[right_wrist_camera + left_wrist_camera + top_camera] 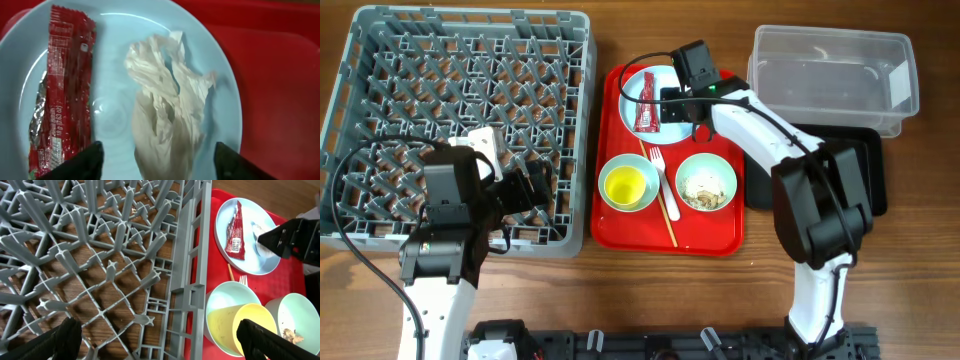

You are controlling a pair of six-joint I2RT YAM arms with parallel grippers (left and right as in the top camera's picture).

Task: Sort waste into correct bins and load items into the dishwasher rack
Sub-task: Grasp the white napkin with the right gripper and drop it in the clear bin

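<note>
Worktop: A wooden surface carried everything in view.
Rack: The grey pegged crate stood at the left with nothing loaded in it.
Red tray: It sat just beside the rack and held all the dishes.
Bins: The clear tub stood at the far right, the black tray beside it and partly under the right arm; both looked empty.
Plate: At the tray's far end it bore the red sachet and the crumpled tissue, lying side by side.
Bowls: One bowl held food scraps; the other bowl held the yellow cup, with the white fork between the two bowls.
Step in hand: Waste sorting appeared to be starting, with the tissue as the likely first pick.
Right hand: It hovered low over the plate, fingers spread wide either side of the tissue and gripping nothing.
Next move: It would probably call for a descent, a pinch on the tissue and a carry to a bin.
Left hand: It hung over the rack's near edge, fingers apart and empty.
</note>
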